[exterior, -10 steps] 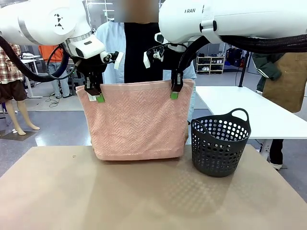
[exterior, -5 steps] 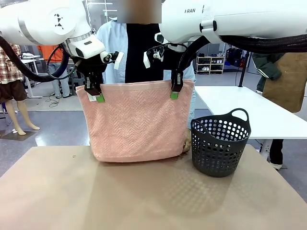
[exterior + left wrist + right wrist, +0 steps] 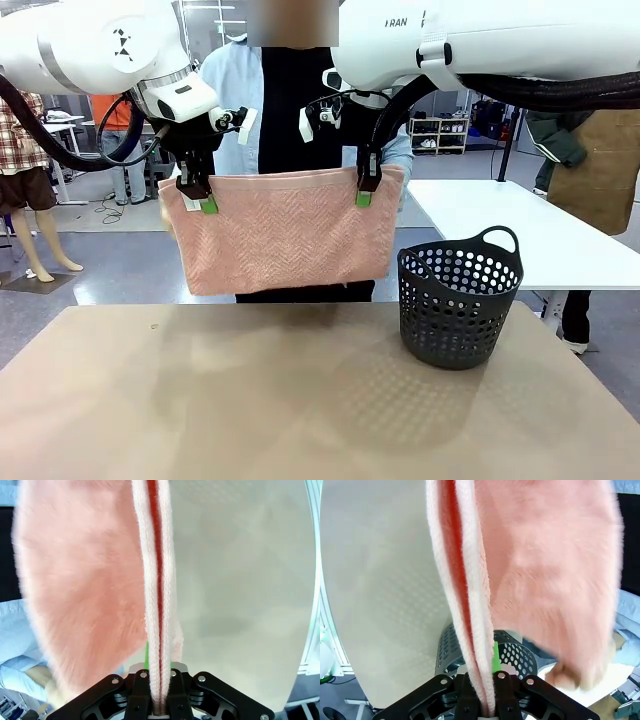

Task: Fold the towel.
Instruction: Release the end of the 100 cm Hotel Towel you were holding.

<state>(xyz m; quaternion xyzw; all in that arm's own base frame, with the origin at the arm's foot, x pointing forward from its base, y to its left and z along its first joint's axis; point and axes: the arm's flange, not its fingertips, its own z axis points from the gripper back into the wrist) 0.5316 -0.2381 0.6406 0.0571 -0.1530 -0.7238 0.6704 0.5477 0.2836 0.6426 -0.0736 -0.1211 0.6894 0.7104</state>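
Note:
The pale salmon-pink towel (image 3: pixel 285 230) hangs in the air over the far side of the table, held flat by its top edge. My left gripper (image 3: pixel 195 190) is shut on its top left corner and my right gripper (image 3: pixel 366 185) on its top right corner. Its lower edge hangs well clear of the table. In the left wrist view the doubled hem (image 3: pixel 159 605) runs up from between the closed fingers of the left gripper (image 3: pixel 159 705). The right wrist view shows the same at the right gripper (image 3: pixel 482 700), with the person's hand (image 3: pixel 575 672) on the blurred lower cloth (image 3: pixel 545 570).
A dark perforated basket (image 3: pixel 460 300) stands on the beige table (image 3: pixel 300 400) at the right, just below the towel's right side. The person (image 3: pixel 290 90) stands right behind the towel. A white table (image 3: pixel 520 230) lies farther back on the right.
The towel's lower edge has risen from the tabletop to about a third of the way up, lifted behind by the person's hands. Both grippers have stayed in place.

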